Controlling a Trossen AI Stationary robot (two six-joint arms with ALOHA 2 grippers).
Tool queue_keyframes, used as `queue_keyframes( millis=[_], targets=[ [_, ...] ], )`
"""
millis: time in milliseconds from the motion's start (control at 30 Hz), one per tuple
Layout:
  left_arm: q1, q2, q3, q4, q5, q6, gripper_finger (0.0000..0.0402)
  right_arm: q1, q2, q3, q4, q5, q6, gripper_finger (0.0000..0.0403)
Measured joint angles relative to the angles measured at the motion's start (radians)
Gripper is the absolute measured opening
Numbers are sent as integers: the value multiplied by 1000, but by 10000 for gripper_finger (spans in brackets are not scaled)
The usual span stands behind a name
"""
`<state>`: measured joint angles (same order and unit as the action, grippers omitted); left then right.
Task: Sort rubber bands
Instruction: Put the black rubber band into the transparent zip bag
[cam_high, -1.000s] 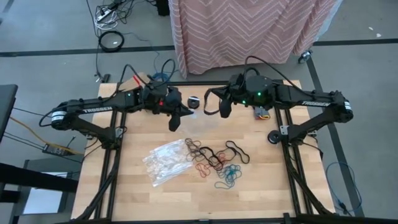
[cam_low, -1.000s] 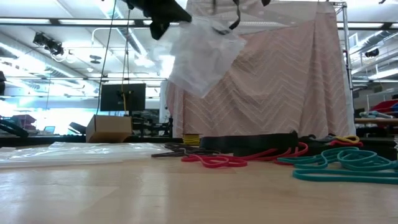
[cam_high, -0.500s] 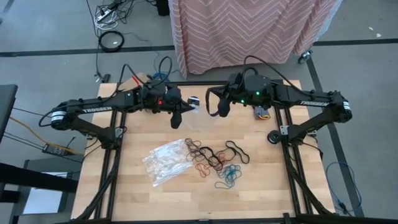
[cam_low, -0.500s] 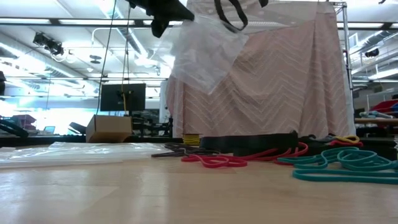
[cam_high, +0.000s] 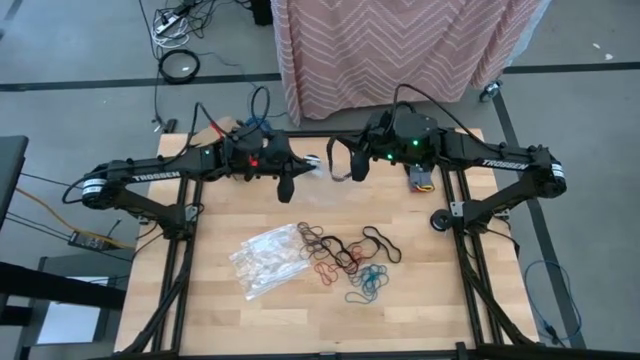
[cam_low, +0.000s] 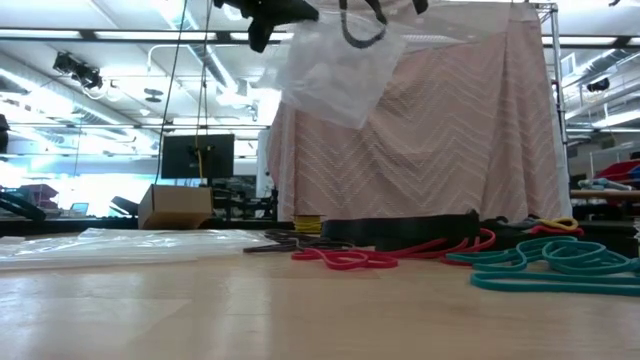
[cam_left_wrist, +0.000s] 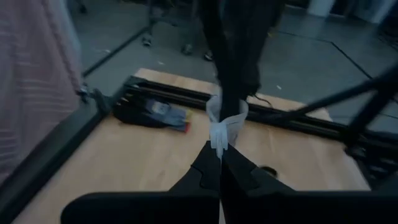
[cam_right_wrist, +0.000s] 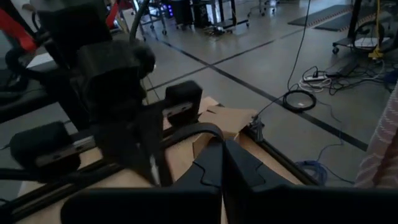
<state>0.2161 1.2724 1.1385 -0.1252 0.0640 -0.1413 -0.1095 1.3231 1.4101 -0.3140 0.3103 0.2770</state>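
While raised above the far half of the bench (cam_high: 420, 300): left gripper (cam_high: 287, 188), fingers together, clamped on a clear plastic bag (cam_low: 335, 75) hanging in the air; right gripper (cam_high: 338, 172), fingers together, clamped on a black rubber band (cam_high: 332, 160) at the bag's upper edge, just beside the left gripper. Lying on the bench, well below both grippers: rubber bands (cam_high: 345, 258), a loose cluster in black, red, brown and teal. Touching the cluster's left side: flat heap of clear bags (cam_high: 266, 260).
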Motion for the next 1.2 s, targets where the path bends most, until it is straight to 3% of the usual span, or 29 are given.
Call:
queue_keyframes(
  millis=[300, 567, 767, 967, 1200],
  targets=[
    [1, 0, 0, 62, -34, -1, 0, 3, 0, 0, -127, -32, 44, 0],
    [2, 0, 0, 23, -26, -2, 0, 2, 0, -1, -385, -30, 112, 0],
    [2, 0, 0, 23, -26, 2, 0, 2, 0, 3, -160, -139, 39, 0],
    [7, 0, 0, 20, -34, 3, 0, 3, 0, 20, -422, -151, 84, 0],
    [7, 21, -1, 2, 12, 4, 0, -12, 0, 23, -353, -282, 62, 0]
  ],
)
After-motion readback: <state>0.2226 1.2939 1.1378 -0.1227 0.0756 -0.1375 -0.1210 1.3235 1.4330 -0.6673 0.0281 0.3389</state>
